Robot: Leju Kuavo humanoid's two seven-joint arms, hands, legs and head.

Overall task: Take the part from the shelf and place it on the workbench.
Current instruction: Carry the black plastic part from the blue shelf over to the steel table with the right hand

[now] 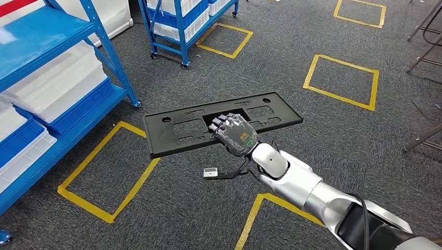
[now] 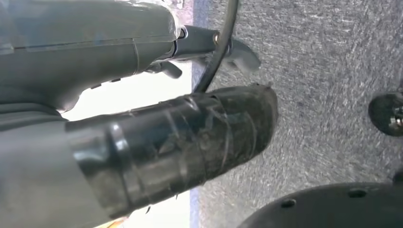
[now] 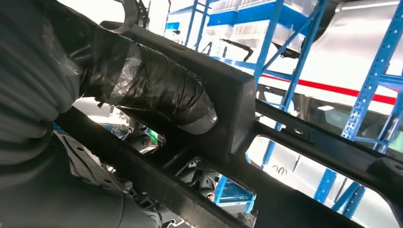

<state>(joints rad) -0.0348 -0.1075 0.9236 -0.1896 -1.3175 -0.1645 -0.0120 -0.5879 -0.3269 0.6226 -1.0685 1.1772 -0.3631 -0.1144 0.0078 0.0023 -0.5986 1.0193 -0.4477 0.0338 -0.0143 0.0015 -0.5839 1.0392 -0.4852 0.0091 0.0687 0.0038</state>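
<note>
The part (image 1: 177, 127) is a flat black rectangular plate with several cutouts and round holes. I hold it level above the grey carpet, out in front of me. My right hand (image 1: 237, 134) grips its near long edge at the middle, fingers over the top. In the right wrist view the taped thumb (image 3: 157, 90) presses against the underside of the part (image 3: 285, 137). The left wrist view shows my left hand (image 2: 180, 137) hanging over the floor with its taped thumb extended and nothing in it.
A blue shelf (image 1: 62, 104) with white bins stands at the left. A second blue wheeled shelf (image 1: 180, 26) is at the back. Yellow taped squares (image 1: 341, 80) mark the carpet. Metal chair legs (image 1: 425, 47) stand at the right edge.
</note>
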